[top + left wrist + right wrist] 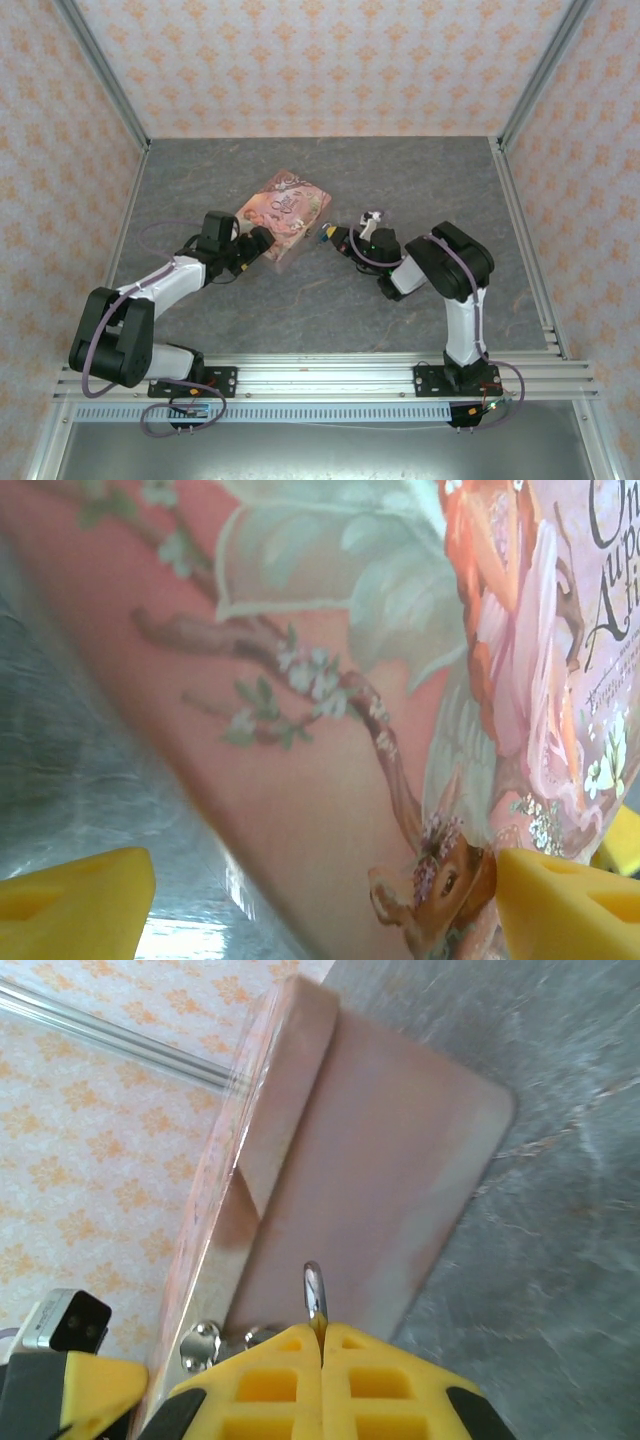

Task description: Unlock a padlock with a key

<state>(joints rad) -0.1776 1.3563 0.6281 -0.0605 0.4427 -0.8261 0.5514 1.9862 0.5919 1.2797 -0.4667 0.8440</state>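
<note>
The pink illustrated tin [283, 212] lies mid-table. A tiny teal-blue speck, the padlock [325, 230], sits at the tin's right side. My right gripper [334, 239] holds it. In the right wrist view, that gripper [321, 1335] is shut, and a thin silvery piece that looks like the padlock's shackle sticks out between its yellow fingertips toward the tin's side wall [380, 1170]. My left gripper [264, 244] is at the tin's near-left end. There it [320, 910] stands open, with one yellow finger [75, 900] on each side of the tin [330, 780].
Two silvery studs [200, 1345] sit on the tin's edge just left of my right fingertips. The grey table [400, 180] is ringed by patterned walls and metal posts. The rail carrying the arm bases [320, 378] runs along the near edge.
</note>
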